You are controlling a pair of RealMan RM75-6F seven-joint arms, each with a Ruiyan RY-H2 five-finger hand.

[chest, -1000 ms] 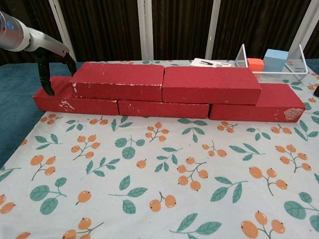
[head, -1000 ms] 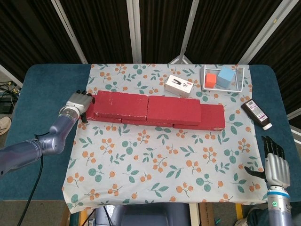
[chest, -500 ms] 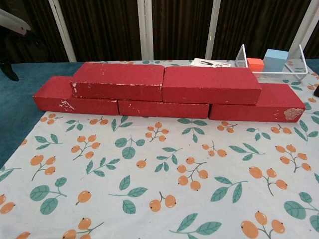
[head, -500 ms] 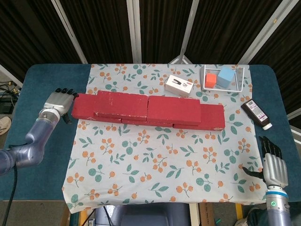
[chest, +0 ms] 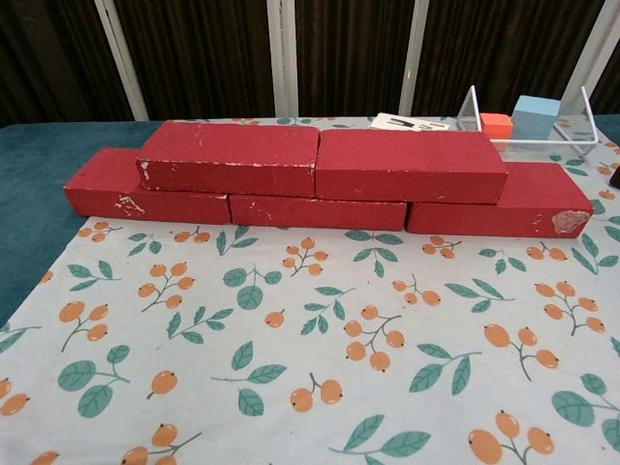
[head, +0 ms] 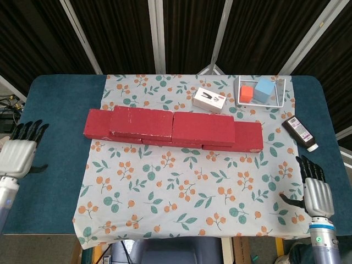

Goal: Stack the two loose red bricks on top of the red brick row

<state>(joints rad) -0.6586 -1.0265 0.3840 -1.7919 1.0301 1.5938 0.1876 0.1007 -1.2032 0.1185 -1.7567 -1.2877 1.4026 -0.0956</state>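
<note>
Worktop point(head: 55, 93) carries a floral cloth point(head: 187, 187). On the cloth lies the red brick row point(head: 242, 137). Two upper bricks point(head: 173, 125) sit end to end upon the row, touching, set at its middle. Judged: stacking is complete; nothing remains but to hold clear. Left hand point(head: 21, 151) is well left of the row, fingers spread, empty. Right hand point(head: 316, 190) is well right and nearer, fingers apart, empty.

Two red bricks point(head: 173, 126) atop the brick row point(head: 247, 138), hands apart.
</note>
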